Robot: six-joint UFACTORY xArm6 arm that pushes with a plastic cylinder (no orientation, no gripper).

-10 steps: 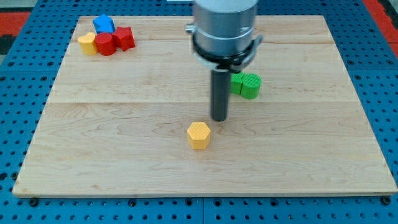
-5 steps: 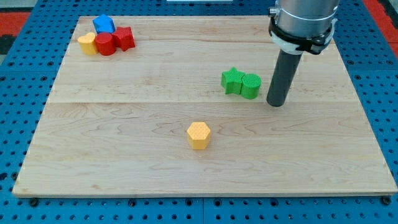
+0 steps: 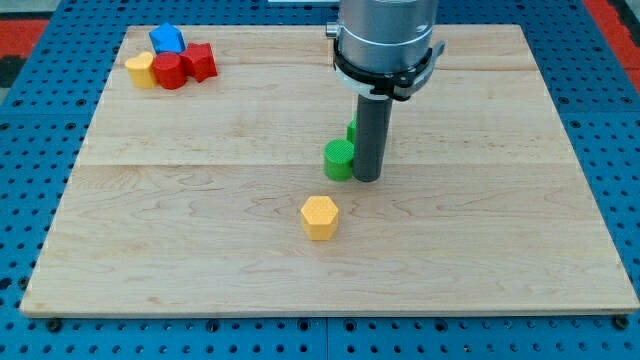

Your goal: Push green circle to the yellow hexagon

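The green circle (image 3: 339,159) lies near the board's middle, just left of my tip (image 3: 366,178), which touches its right side. The yellow hexagon (image 3: 320,217) lies below and slightly left of the green circle, a short gap apart. A second green block (image 3: 353,130) is mostly hidden behind the rod, above the circle; its shape cannot be made out now.
At the view's top left sits a cluster: a blue block (image 3: 166,40), a yellow block (image 3: 141,71), a red circle (image 3: 169,71) and another red block (image 3: 200,62). The wooden board (image 3: 500,250) lies on a blue pegboard.
My tip went left from the right of the green pair, and the green circle has slid left and down toward the yellow hexagon, away from the other green block.
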